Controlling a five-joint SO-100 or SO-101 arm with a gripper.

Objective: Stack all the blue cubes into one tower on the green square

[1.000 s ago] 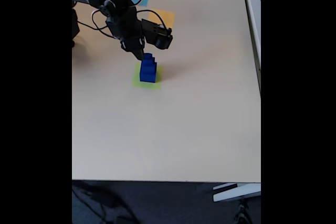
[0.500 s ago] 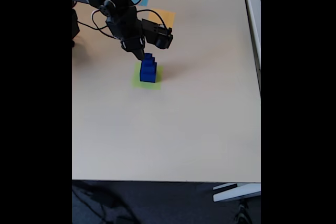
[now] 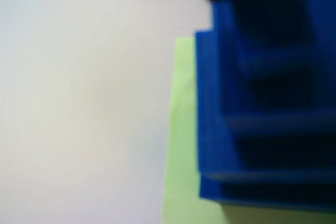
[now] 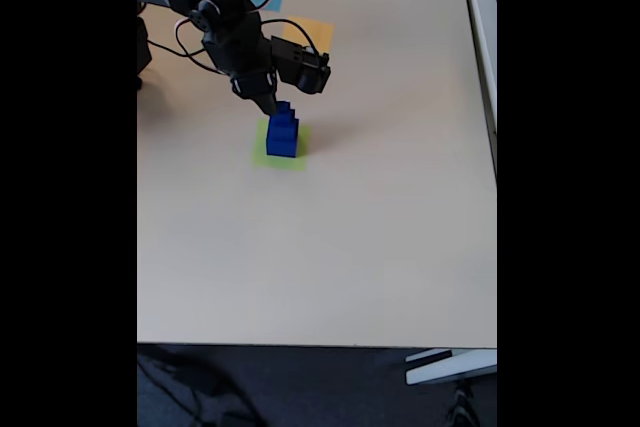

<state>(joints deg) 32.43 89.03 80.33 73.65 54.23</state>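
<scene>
**Tower stands on the green square, end effector just at its top**

In the fixed view the tower (image 4: 282, 133) of four blue cubes stands upright on the green square (image 4: 262, 154), a little above the centre of the desk (image 4: 380, 247). The end effector (image 4: 268, 105) is directly at the upper left of the smallest cube, touching or almost touching it. I cannot tell if its jaws are wide or narrow; the wrist view is too blurred. The stepped tower (image 3: 262, 103) fills the right side there. I judge that a retreat should go up and to the upper left, away from the stack.
</scene>
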